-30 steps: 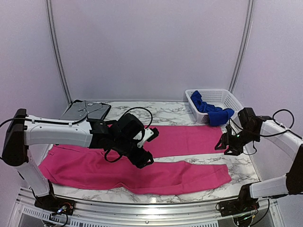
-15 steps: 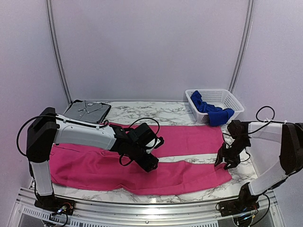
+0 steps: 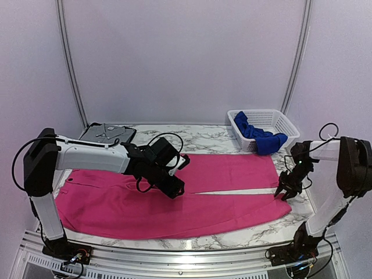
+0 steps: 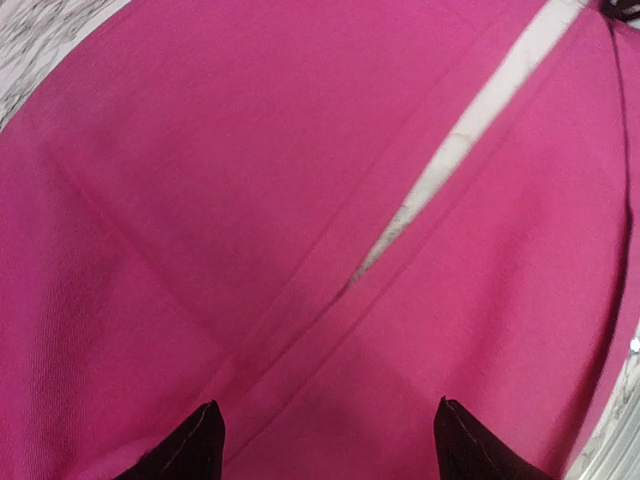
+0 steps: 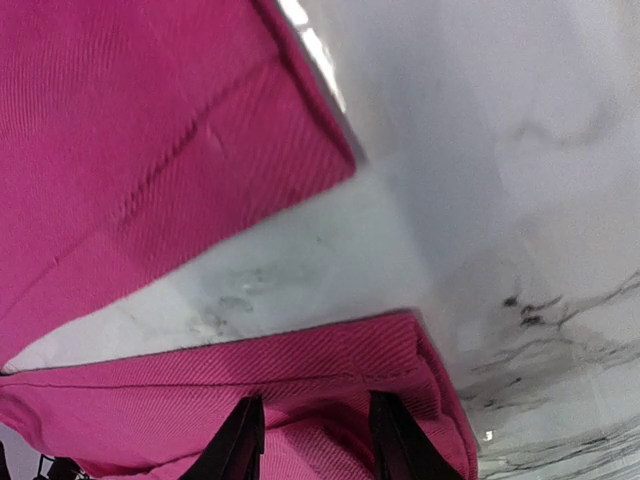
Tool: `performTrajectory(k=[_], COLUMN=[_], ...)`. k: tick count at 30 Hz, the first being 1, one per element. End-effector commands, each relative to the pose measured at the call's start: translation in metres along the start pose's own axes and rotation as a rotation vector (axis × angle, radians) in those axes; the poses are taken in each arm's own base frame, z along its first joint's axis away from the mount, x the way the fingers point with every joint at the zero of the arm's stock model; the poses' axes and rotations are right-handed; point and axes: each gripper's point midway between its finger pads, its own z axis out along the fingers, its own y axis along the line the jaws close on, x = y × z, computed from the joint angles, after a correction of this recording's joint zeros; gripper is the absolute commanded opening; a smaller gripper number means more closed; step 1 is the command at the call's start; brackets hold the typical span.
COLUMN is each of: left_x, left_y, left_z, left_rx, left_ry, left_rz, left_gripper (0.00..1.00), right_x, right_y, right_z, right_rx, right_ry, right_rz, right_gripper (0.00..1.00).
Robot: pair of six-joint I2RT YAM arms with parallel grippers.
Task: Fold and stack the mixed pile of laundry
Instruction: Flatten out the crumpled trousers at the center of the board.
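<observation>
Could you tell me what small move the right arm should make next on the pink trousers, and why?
Probably draw the hem of the near leg of the pink trousers toward the far leg with the right gripper, to close the gap between the legs, then let go. Its fingers have closed on that hem corner and the leg end moves with them, and the left gripper stands open over the crotch seam.

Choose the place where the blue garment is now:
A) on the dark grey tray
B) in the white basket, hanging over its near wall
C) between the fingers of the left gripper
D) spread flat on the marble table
B: the blue garment lies in the white basket at the far right, draped over its near wall.
</observation>
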Motion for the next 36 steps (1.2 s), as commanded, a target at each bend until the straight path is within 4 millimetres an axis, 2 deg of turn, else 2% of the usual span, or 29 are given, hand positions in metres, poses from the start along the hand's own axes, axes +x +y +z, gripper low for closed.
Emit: performTrajectory(k=[1, 5, 9, 14, 18, 21, 25, 28, 32, 36], left_x=[0.000, 0.003, -0.011, -0.033, -0.044, -0.048, -0.040, -0.032, -0.024, -0.019], left_y=[-0.047, -0.076, -0.111, -0.157, -0.179, -0.195, -0.212, -0.225, -0.241, -0.253], left_z=[-0.018, -0.008, 0.004, 0.025, 0.049, 0.062, 0.080, 0.089, 0.092, 0.087], left_rx=[0.113, 0.149, 0.241, 0.376, 0.444, 0.491, 0.542, 0.564, 0.549, 0.499], left_ry=[-0.031, -0.016, -0.015, -0.032, -0.016, -0.008, 0.032, 0.050, 0.040, 0.007], left_rz=[0.173, 0.212, 0.188, 0.152, 0.121, 0.108, 0.081, 0.093, 0.159, 0.264], left_gripper=[0.74, 0.74, 0.71, 0.71, 0.71, 0.71, 0.72, 0.72, 0.71, 0.68], right_x=[-0.060, -0.078, -0.084, -0.074, -0.062, -0.051, -0.042, -0.035, -0.018, 0.004], right_y=[-0.004, 0.011, 0.032, 0.043, 0.057, 0.064, 0.071, 0.071, 0.079, 0.089], right_z=[0.012, -0.003, -0.038, -0.069, -0.090, -0.095, -0.109, -0.112, -0.110, -0.108], right_rx=[0.037, -0.019, -0.106, -0.148, -0.221, -0.272, -0.315, -0.321, -0.365, -0.391], right_ry=[-0.149, -0.202, -0.285, -0.310, -0.336, -0.325, -0.343, -0.331, -0.295, -0.267], right_rz=[-0.056, -0.086, -0.131, -0.184, -0.234, -0.233, -0.237, -0.240, -0.252, -0.279], right_gripper=[0.37, 0.37, 0.39, 0.50, 0.55, 0.54, 0.54, 0.54, 0.54, 0.53])
